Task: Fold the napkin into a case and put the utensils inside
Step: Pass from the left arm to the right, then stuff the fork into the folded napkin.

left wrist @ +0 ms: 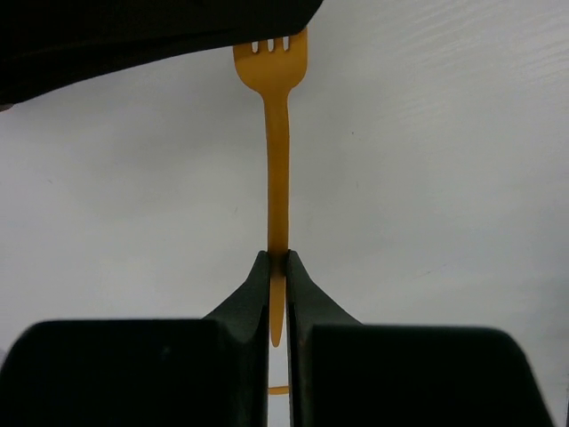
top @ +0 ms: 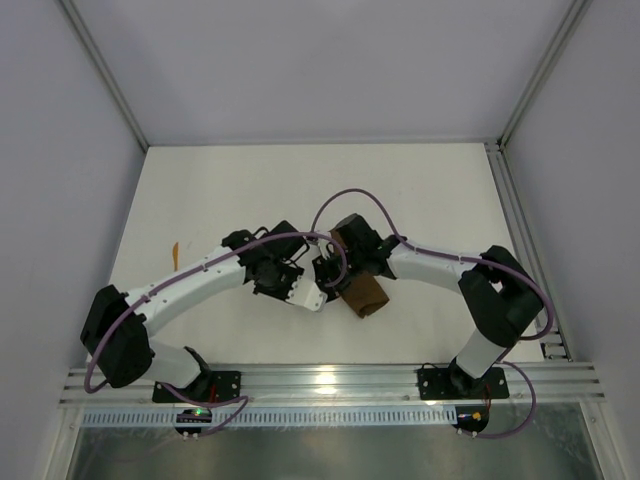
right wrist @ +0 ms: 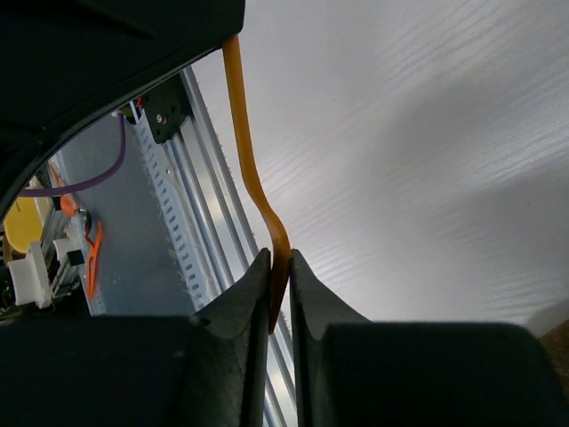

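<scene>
The fork is orange and thin, and both grippers hold it between them above the table. My left gripper is shut on its handle, and the tine tips run under a dark body at the top of that view. In the right wrist view the same fork shows edge-on and curved, with my right gripper shut on its lower end. From above, the two grippers meet at mid-table. The dark brown napkin lies folded into a narrow oblong just right of them. A second orange utensil lies far left.
An aluminium rail runs along the near table edge, with both arm bases bolted to it. White walls and corner posts close in the table. A purple cable loops over the right wrist.
</scene>
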{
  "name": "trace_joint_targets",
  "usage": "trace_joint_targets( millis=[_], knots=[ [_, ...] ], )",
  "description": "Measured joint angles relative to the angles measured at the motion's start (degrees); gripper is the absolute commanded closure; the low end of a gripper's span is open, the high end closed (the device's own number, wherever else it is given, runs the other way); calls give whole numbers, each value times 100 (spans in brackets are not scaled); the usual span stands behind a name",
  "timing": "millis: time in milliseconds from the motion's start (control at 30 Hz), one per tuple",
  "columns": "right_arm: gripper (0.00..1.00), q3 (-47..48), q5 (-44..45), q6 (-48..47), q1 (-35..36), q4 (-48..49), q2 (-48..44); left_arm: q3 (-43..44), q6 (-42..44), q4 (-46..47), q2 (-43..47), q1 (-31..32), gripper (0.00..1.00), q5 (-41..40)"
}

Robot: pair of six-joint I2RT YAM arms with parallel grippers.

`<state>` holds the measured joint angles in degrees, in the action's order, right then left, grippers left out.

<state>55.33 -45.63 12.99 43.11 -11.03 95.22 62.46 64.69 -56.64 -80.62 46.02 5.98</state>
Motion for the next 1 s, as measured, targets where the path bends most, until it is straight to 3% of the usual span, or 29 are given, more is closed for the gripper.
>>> trace_joint_targets(
  millis=[100, 167, 333, 367, 400, 467, 633, 767, 900, 1000],
  knots=[
    [97, -2, 146, 87, -33, 7, 0, 0, -17, -17, -2, 20, 96, -13],
    [97, -26, 262, 173, -37, 37, 0, 0, -76, 9, -7, 33, 77, -50],
    [97, -455, 315, 551, -142, 280, -275, 57, -315, 221, -52, 70, 69, -17],
    [97, -575, 326, 638, -201, 319, -396, 101, -367, 256, -57, 74, 62, 9],
    [97, -662, 328, 695, -238, 328, -498, 157, -413, 295, -63, 79, 46, 37],
    [97, -868, 330, 839, -393, 323, -782, 308, -551, 378, -76, 81, 26, 83],
    [97, -1423, 345, 1128, -1049, 55, -1639, 1036, -1233, 664, -179, 33, 28, 264],
    [97, -1589, 614, 1106, -1768, -879, -2481, 1766, -2284, 1156, -306, -343, 43, 590],
    [97, -1711, 697, 1104, -2214, -1510, -2946, 2011, -3261, 1928, -608, -728, 45, 535],
    [97, -1899, 710, 1099, -2664, -1886, -3036, 2031, -3858, 2411, -1274, -748, 41, 564]
  ],
)
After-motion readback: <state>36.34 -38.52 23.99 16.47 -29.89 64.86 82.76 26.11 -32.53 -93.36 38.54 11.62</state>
